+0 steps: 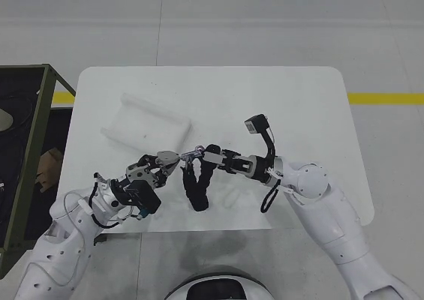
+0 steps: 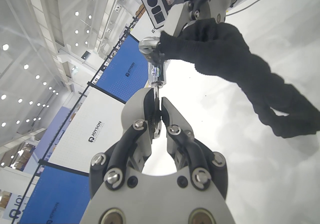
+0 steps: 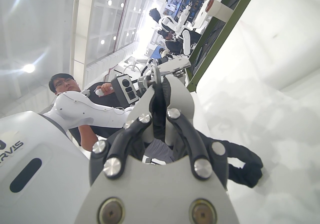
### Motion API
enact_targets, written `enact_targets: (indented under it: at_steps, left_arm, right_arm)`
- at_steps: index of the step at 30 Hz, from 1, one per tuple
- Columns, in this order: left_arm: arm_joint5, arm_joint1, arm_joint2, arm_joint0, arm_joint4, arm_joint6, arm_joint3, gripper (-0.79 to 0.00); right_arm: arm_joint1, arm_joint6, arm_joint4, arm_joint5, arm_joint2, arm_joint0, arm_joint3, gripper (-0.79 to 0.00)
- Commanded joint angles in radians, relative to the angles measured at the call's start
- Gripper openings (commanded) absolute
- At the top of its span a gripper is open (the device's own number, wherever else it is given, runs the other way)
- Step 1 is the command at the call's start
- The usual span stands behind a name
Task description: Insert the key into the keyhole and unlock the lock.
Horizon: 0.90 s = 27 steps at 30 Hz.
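Key (image 2: 155,92), small stiff slippery metal best pinched by its bow, is clamped in the left gripper (image 2: 158,102), tip at the lock cylinder (image 2: 156,74). Right gripper (image 3: 160,90) is closed on the lock's soft black cable (image 3: 237,160). From above, both meet over the table (image 1: 302,97); a green bin (image 1: 37,135) holds wires (image 1: 1,187).

We hold both arms bent inward with elbows out, and the wrists face each other. Our left gripper (image 1: 166,160) is pinched tight on the key (image 2: 155,94) — our right gripper (image 1: 199,155) is clamped on the lock (image 2: 156,72), the tips almost meeting.
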Motion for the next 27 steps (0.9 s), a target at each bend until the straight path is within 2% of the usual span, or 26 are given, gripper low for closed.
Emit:
enact_targets:
  at_steps: [1,8,12,15,16,23,27]
  left_arm:
    - [-0.001,0.0,0.0,0.0,0.001,-0.001,0.0,0.0]
    - [-0.001,0.0,0.0,0.0,0.001,-0.001,0.0,0.0]
    - [-0.001,0.0,0.0,0.0,0.001,-0.001,0.0,0.0]
    - [-0.001,0.0,0.0,0.0,0.001,-0.001,0.0,0.0]
    - [-0.001,0.0,0.0,0.0,0.001,-0.001,0.0,0.0]
    - [-0.001,0.0,0.0,0.0,0.001,-0.001,0.0,0.0]
    - [-0.001,0.0,0.0,0.0,0.001,-0.001,0.0,0.0]
  right_arm:
    - [0.003,-0.012,-0.018,-0.005,0.013,-0.003,0.002,-0.785]
    - [0.032,-0.111,-0.234,0.0,0.134,-0.054,-0.049,-0.785]
    - [0.054,-0.154,-0.504,0.063,0.205,-0.106,-0.141,-0.785]
    - [0.069,-0.159,-0.868,0.179,0.213,-0.141,-0.238,-0.785]
    - [0.069,-0.158,-0.911,0.208,0.196,-0.158,-0.264,-0.785]
    - [0.065,-0.185,-1.037,0.313,0.138,-0.144,-0.245,-0.785]
    - [0.059,-0.252,-1.091,0.354,0.112,-0.124,-0.219,-0.785]
